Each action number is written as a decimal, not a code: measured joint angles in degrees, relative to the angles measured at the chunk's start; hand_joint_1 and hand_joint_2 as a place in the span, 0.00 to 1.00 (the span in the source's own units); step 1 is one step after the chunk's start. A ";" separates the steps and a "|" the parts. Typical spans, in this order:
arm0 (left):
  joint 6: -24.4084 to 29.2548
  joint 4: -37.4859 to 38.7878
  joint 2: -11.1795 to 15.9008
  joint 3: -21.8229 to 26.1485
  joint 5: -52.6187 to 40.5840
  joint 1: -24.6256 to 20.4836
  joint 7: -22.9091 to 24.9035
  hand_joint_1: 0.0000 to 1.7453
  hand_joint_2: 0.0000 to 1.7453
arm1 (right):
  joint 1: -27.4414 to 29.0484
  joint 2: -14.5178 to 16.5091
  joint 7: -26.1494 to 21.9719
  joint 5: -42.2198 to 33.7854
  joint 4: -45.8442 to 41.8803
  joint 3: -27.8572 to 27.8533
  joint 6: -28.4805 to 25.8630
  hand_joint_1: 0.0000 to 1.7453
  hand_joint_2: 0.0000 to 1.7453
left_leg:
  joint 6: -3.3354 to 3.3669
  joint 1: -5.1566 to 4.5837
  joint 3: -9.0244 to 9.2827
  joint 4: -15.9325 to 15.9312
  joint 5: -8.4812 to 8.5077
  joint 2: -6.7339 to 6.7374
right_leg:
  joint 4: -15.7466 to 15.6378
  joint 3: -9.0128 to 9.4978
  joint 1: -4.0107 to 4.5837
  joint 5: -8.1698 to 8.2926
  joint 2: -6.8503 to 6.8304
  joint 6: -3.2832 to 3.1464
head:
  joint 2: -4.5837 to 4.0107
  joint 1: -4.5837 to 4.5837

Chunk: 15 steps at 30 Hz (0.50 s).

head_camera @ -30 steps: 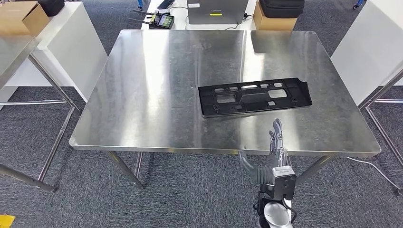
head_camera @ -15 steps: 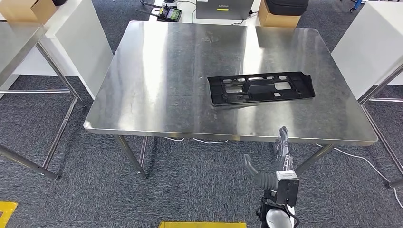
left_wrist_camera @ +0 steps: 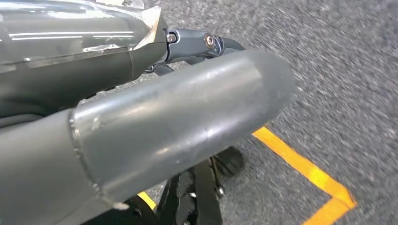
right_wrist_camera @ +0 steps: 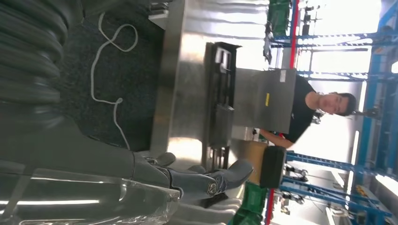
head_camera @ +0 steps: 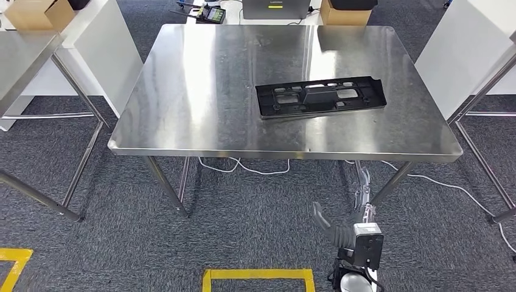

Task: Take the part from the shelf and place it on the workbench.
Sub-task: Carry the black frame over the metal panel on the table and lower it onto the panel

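The right hand (head_camera: 360, 204) is showing slim silvery-grey fingers and a thick dark grey thumb, with a boxy grey block and black cabling sitting behind it at the wrist. In the right wrist view, a grey ribbed cover, a clear glossy shell and a small round screw are showing. The left hand (left_wrist_camera: 197, 42) is showing smooth dark grey casing with two small screws.

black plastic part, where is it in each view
Head view: the black part lies flat on the steel workbench, right of centre.
Right wrist view: the same part runs as a long dark strip on the bench top, beyond the right hand.
Left wrist view: not in it.
Shared landmark: the white cable on the carpet under the bench.
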 joint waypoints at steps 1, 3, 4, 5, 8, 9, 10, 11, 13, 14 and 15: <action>-0.07 -0.05 0.00 0.00 -0.01 0.00 -0.06 0.00 0.00 | 0.25 0.03 0.12 0.11 -0.01 -0.01 0.15 0.00 1.00 | -0.09 0.22 2.61 -3.18 1.49 0.00 | 0.54 -0.77 -0.08 0.24 0.00 0.23 | 0.00 -0.01; -0.23 -0.16 0.00 -0.01 -0.05 -0.06 -0.14 0.00 0.00 | 0.68 0.10 0.40 0.82 -0.10 -0.03 0.37 0.00 1.00 | -0.05 0.27 7.71 -10.54 2.06 -0.20 | 1.61 -2.10 -0.02 0.60 0.01 0.81 | 0.00 0.02; -0.28 -0.21 0.00 -0.02 -0.09 -0.09 -0.16 0.00 0.00 | 0.80 0.12 0.57 1.44 -0.14 -0.03 0.40 0.00 0.75 | 0.06 0.15 8.98 -12.86 1.61 -0.34 | 1.97 -2.56 0.06 0.86 0.00 1.21 | 0.00 0.03; -0.32 -0.22 0.00 -0.02 -0.13 -0.10 -0.18 0.00 0.00 | 0.92 0.13 0.81 2.13 -0.16 -0.04 0.46 0.00 0.50 | 0.27 -0.07 9.31 -13.91 1.15 -0.46 | 2.13 -2.92 0.14 1.22 -0.01 1.71 | 0.00 0.03; 0.04 -0.24 -0.01 -0.02 -0.38 -0.10 0.02 0.00 0.00 | 1.17 -0.02 1.96 4.44 0.29 -0.09 1.06 0.00 0.00 | 1.90 -0.32 8.00 -14.55 2.23 -0.25 | 2.53 -3.81 0.19 1.55 0.06 2.96 | 0.00 0.05; 0.39 -0.25 -0.01 -0.02 -0.51 -0.13 0.18 0.00 0.00 | 1.04 -0.13 2.55 5.41 0.94 -0.14 1.18 0.00 0.00 | 2.63 -0.34 7.32 -14.76 2.92 -0.07 | 3.72 -4.52 0.21 0.23 0.13 2.84 | 0.00 0.17; 0.83 -0.26 -0.02 -0.02 -0.61 -0.17 0.38 0.00 0.00 | 0.63 -0.27 3.24 6.30 2.15 -0.26 1.17 0.00 0.00 | 3.21 -0.34 6.46 -14.92 3.67 0.14 | 6.03 -5.46 0.20 -2.03 0.20 2.49 | 0.00 0.30; 1.28 -0.27 -0.02 -0.02 -0.71 -0.20 0.55 0.00 0.00 | -0.07 -0.37 3.98 6.98 4.11 -0.53 1.09 0.00 0.00 | 3.54 -0.51 5.60 -14.92 4.38 0.27 | 9.25 -6.51 0.12 -4.75 0.27 2.05 | 0.00 0.39; 2.14 -0.28 -0.05 -0.02 -0.85 -0.20 0.78 0.00 0.00 | -2.56 -0.52 5.94 7.65 10.61 -1.50 1.10 0.00 0.00 | 3.79 -0.69 3.72 -14.85 5.91 0.54 | 16.04 -7.77 0.04 -8.28 0.29 2.01 | 0.00 0.64; 2.58 -0.28 -0.09 -0.03 -1.03 -0.20 0.92 0.00 0.00 | -4.42 -0.57 7.22 7.68 15.53 -2.18 1.29 0.00 0.00 | 3.77 -0.75 2.85 -14.80 6.69 0.66 | 17.88 -7.50 0.02 -8.16 0.29 2.52 | 0.00 0.69; 3.03 -0.28 -0.13 -0.04 -1.32 -0.22 1.08 0.00 0.00 | -6.63 -0.64 9.27 7.49 21.22 -2.94 1.82 0.00 0.00 | 3.69 -0.79 1.99 -14.74 7.48 0.76 | 17.89 -6.35 0.02 -6.96 0.30 3.19 | 0.00 0.77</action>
